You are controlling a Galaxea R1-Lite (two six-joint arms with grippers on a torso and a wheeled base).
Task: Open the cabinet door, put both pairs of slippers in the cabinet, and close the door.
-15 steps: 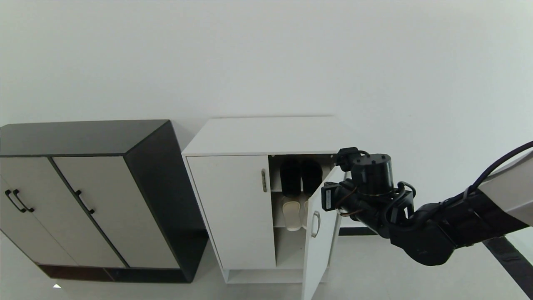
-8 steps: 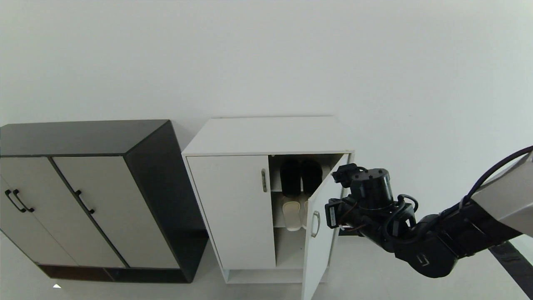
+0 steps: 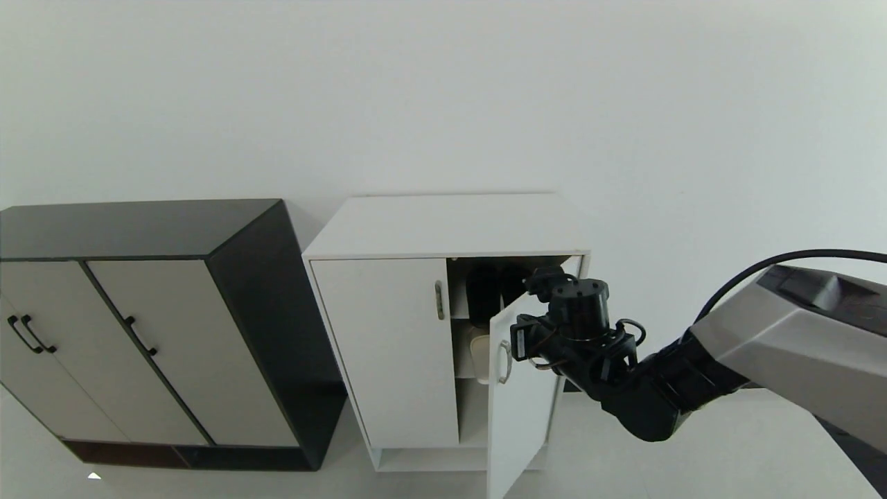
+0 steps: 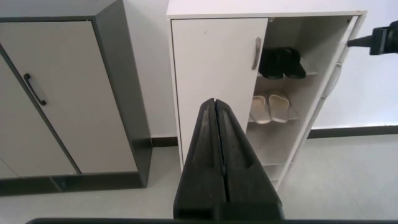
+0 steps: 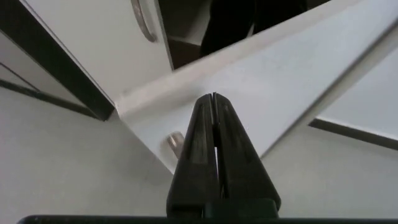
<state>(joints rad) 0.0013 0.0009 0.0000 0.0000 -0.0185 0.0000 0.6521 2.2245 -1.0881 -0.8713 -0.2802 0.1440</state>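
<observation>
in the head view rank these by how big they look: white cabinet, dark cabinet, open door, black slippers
1. dark cabinet, largest even though the left edge cuts it off
2. white cabinet
3. open door, swung nearer the camera
4. black slippers, partly hidden

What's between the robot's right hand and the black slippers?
The half-open cabinet door: in the right wrist view the right hand points at its outer face, black slippers beyond.

Bright, diffuse, even light; white cabinet (image 3: 443, 225) interior shadowed (head view bows at edges).
</observation>
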